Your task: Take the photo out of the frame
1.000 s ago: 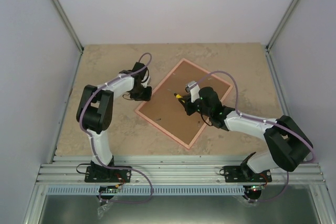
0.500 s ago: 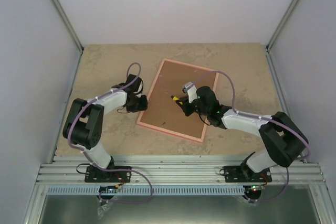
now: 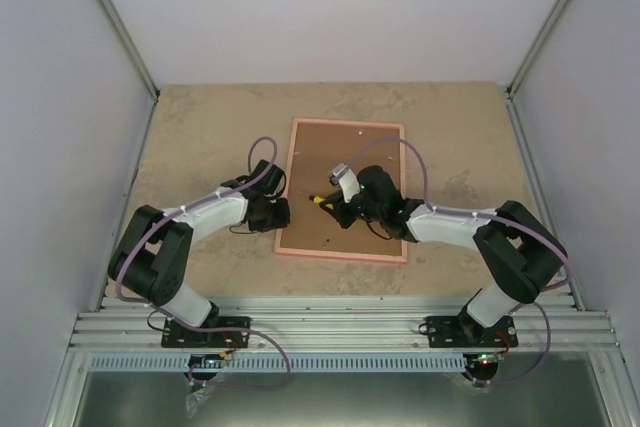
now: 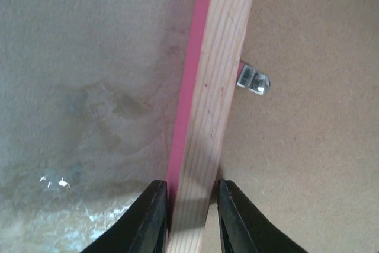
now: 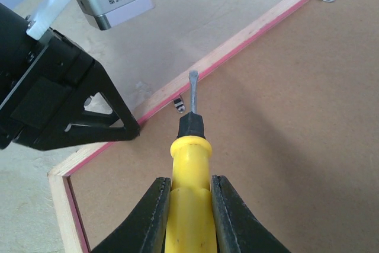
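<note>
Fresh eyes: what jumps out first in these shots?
The pink-edged frame lies face down mid-table with its brown back up. The right gripper holds a yellow-handled screwdriver, blade aimed at a small metal tab by the frame's rail. The left gripper loosely straddles the frame's left rail.

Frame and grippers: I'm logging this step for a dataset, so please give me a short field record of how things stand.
frame: lying flat, back side up
backing board: in place, covering the opening
photo: not visible
left gripper: loosely astride the frame's rail, the left one in the top view
right gripper: shut on a yellow-handled screwdriver
blade tip: over that same rail, close to a metal tab
</note>
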You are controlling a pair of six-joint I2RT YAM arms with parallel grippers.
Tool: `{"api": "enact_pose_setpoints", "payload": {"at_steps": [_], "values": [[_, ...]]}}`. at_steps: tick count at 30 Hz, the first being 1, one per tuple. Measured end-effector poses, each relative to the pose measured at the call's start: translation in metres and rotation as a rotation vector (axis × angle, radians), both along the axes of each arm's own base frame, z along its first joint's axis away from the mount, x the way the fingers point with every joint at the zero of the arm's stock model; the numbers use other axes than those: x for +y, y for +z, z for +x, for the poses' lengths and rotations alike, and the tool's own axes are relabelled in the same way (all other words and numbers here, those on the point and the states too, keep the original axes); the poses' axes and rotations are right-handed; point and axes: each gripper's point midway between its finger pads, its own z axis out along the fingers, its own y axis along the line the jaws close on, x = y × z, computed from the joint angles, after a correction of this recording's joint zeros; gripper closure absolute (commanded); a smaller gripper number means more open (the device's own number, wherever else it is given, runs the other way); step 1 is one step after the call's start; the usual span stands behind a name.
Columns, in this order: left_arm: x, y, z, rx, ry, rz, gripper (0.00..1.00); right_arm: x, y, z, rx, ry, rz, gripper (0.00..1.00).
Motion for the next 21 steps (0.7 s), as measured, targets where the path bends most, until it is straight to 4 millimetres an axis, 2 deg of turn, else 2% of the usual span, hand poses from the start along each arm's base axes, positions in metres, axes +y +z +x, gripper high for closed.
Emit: {"api": "enact_pose_setpoints", "payload": {"at_steps": [5,10,21], "values": [[-0.001,0.003,-0.008,-0.007,-0.001,0.013,0.68,0.009,-0.002,-0.005,0.003,0.04,-0.008,1.0],[0.007,0.004,-0.009,-0.015,0.01,0.057,0.66,0.014,-0.009,-0.009,0.012,0.068,-0.027,1.0],[0.006,0.003,0.006,-0.02,-0.021,0.108,0.67,0.019,-0.015,-0.012,0.018,0.096,-0.045,1.0]]}}
